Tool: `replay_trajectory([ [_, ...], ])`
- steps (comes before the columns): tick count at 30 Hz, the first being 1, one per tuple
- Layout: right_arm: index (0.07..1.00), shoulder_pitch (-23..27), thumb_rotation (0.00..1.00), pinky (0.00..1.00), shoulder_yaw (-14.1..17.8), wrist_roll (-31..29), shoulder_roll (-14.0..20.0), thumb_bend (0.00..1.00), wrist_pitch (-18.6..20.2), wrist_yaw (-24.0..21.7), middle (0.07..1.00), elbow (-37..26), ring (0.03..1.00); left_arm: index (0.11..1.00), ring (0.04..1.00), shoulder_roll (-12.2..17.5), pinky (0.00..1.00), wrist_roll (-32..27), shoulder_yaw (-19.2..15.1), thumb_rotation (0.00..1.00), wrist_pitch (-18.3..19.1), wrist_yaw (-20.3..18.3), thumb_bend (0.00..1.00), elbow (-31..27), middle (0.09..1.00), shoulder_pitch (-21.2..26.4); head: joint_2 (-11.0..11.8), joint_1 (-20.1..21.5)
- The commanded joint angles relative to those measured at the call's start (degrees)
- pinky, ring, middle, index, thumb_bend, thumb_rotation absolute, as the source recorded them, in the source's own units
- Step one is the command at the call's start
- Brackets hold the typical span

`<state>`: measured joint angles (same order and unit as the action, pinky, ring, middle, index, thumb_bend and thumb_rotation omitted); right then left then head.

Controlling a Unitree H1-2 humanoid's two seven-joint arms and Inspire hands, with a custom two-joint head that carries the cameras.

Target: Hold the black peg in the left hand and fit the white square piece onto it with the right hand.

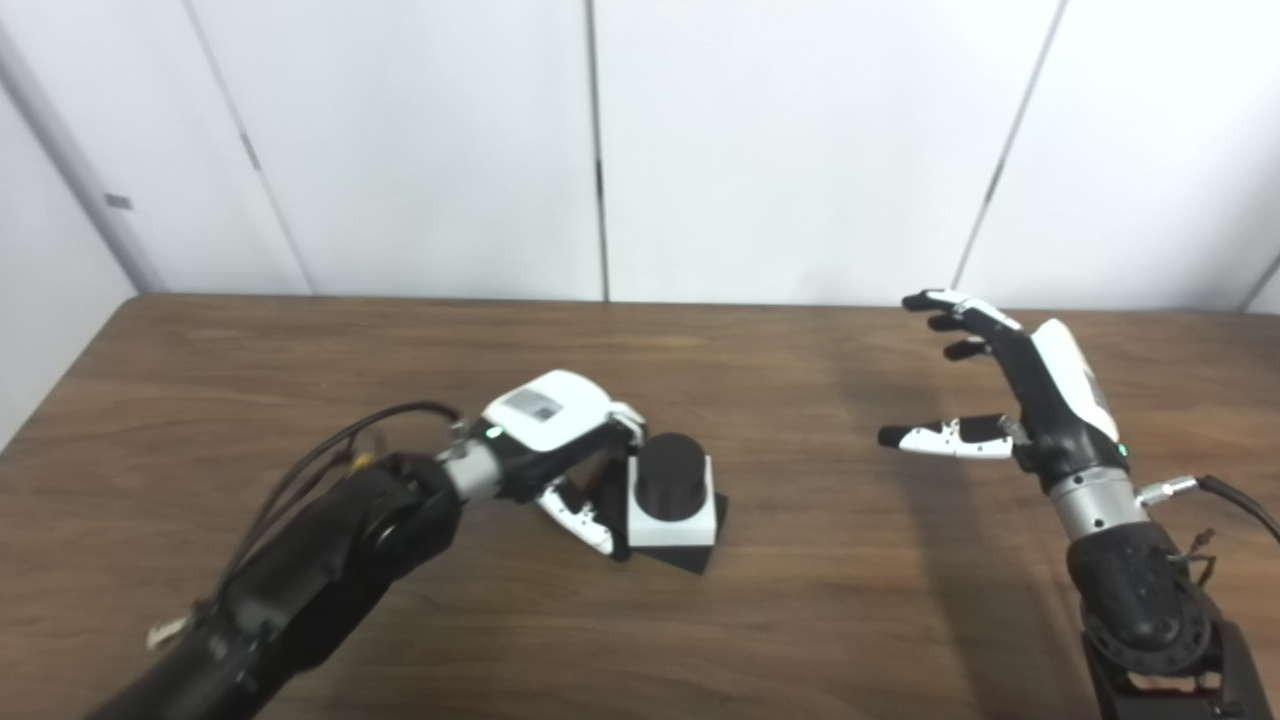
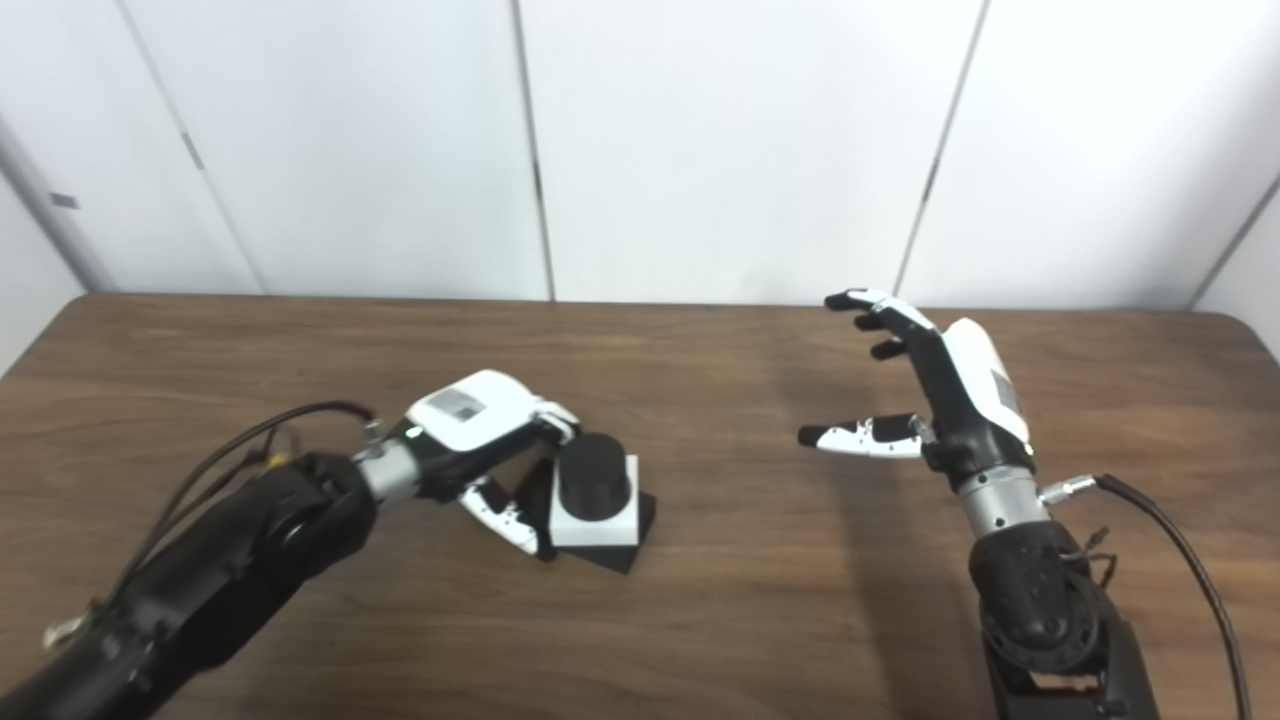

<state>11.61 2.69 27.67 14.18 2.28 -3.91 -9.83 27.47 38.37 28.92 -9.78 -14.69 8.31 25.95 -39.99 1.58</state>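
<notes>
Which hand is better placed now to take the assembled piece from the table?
The left hand. Its fingers already flank the white square piece with the black cylindrical peg through it. The right hand is open above the brown wooden table, far away.

brown wooden table (image 1: 800,620) bears black peg (image 1: 668,478) wearing white square piece (image 1: 672,520).
</notes>
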Motion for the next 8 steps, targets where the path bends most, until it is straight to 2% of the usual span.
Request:
replay_trajectory([
  [1, 0.755, 1.1, 0.00, 0.70, 0.4, -1.2, -0.2, 0.69, -2.0, 2.3, 0.848, -0.7, 0.790, 0.759, 0.726, -0.6, 0.59, -4.4, -2.9, 0.14, 2.1, -1.0, 0.82, -1.0, 0.791, -3.8, 0.3, 0.0],
  [5, 0.749, 0.5, 0.00, 0.70, -0.1, -1.2, -0.6, 0.70, -2.2, 4.2, 0.847, 0.3, 0.802, 0.858, 0.763, -3.2, 0.64, -7.0, -9.0, 0.16, 5.7, 0.9, 0.85, -2.5, 0.806, -6.4, 0.8, -0.2],
  [8, 0.749, 0.1, 0.01, 0.66, -0.3, -0.6, -1.1, 0.71, -2.1, 5.5, 0.840, 0.6, 0.783, 0.881, 0.774, -4.0, 0.63, -7.9, -11.6, 0.19, 6.9, 1.6, 0.85, -3.1, 0.828, -7.6, 0.9, 0.0],
])
